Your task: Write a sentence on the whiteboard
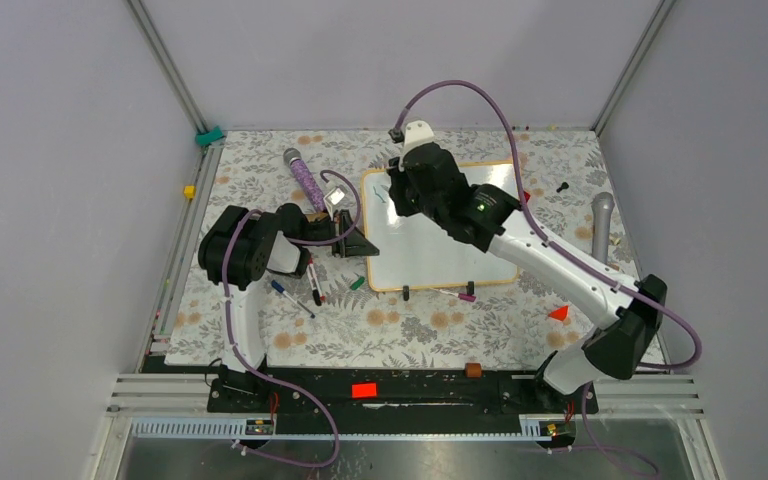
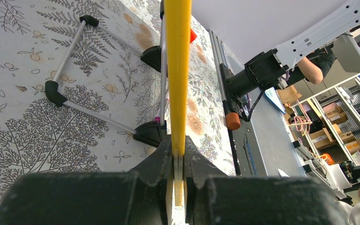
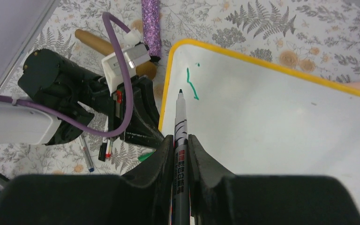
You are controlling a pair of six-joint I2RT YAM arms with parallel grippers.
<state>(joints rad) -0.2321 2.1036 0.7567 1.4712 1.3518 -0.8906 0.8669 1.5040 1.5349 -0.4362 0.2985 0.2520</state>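
Top view: the right arm's wrist lies over the far-left part of the whiteboard [image 1: 440, 255]. It hides the tips of the right gripper [image 1: 398, 196] and whatever they hold.

Right wrist view settles it: the jaws are pinched tight on a green marker [image 3: 180, 126]. Its tip sits by the board's far-left corner; contact with the surface cannot be told. Of the sentence [image 3: 191, 85], only a short green squiggle and a dot show beside the tip, and no letter is readable. The board's right side is cut off in this view.

The left gripper [image 2: 178, 159] is closed on the yellow frame at the board's left edge. Its view has the board edge-on with the face unseen. Grey stand rods [image 2: 96, 115] with black ends lie beside it on the floral cloth [image 1: 290, 340].

The board lies mid-table.
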